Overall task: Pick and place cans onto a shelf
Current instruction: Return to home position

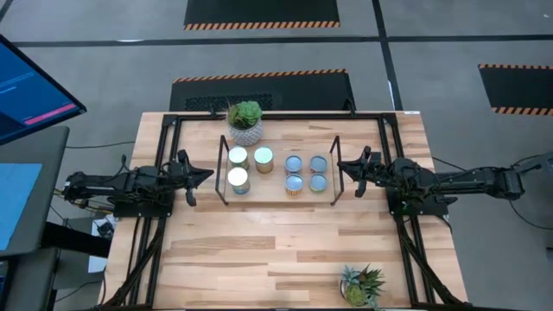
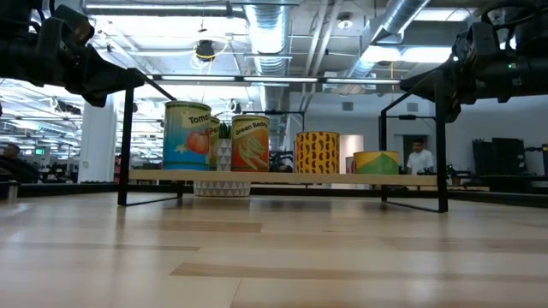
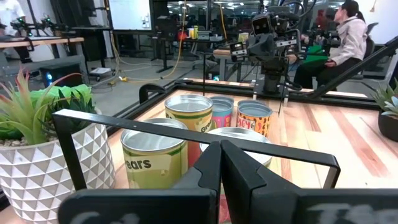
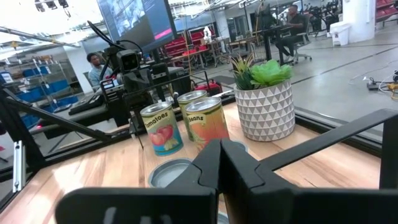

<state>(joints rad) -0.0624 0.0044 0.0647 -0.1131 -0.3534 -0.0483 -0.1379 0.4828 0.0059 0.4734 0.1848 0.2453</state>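
High view: the shelf (image 1: 275, 188) sits mid-desk (image 1: 259, 250), long axis running 9 to 3 o'clock.
Load: 7 cans (image 1: 238, 180) countable on the board, all upright. 3 wide ones stand toward the 9 o'clock end, 4 small ones toward 3 o'clock.
9 o'clock end: left gripper (image 1: 206, 175) just off the shelf, pointing to 3 o'clock. Jaws clenched, nothing between them.
3 o'clock end: right gripper (image 1: 344, 166) at the shelf's edge, pointing to 9 o'clock. Jaws clenched, empty.
Key relation: the cans lie dead ahead of each gripper, behind a black wire frame (image 1: 222, 177). Left is nearer the wide cans, right nearer the small ones.
Judgement: placing looks finished. Each arm's way out is straight back along the shelf's long axis, away from its frame.
Risk: low on the left, but the right tip appears to reach over its frame.
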